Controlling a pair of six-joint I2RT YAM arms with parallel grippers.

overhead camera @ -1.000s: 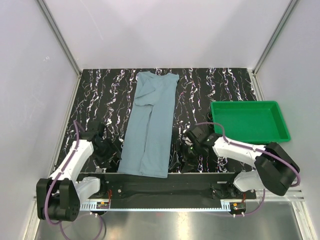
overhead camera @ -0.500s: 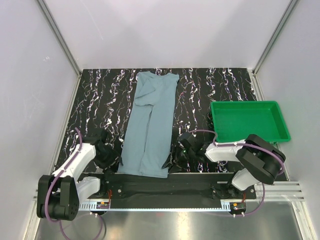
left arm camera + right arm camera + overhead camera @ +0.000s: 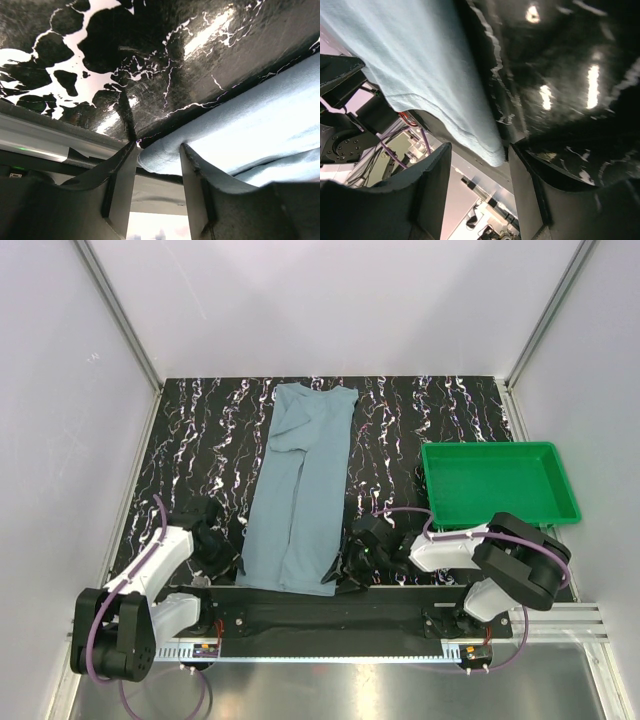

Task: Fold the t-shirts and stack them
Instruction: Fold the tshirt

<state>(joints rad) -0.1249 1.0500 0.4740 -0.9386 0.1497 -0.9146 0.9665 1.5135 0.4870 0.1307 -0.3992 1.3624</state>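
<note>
At the near counter (image 3: 200, 440) edge, left pincer (image 3: 158, 146) straddles the t-shirt (image 3: 300, 490) hem, half open. Right pincer (image 3: 480, 147) likewise, gripping nothing.

right gripper (image 3: 352, 565) moved in to t-shirt (image 3: 300, 490) hem corner; left gripper (image 3: 222, 558) likewise | jaws narrower

Top external: high, above and behind arm bases, looking steeply down, whole table (image 3: 200, 430) in frame. Wrist views: low, nearly at tabletop, very close, looking out between own fingers (image 3: 120, 180). Each shares one near hem corner of t-shirt (image 3: 300, 500) with top view.
</note>
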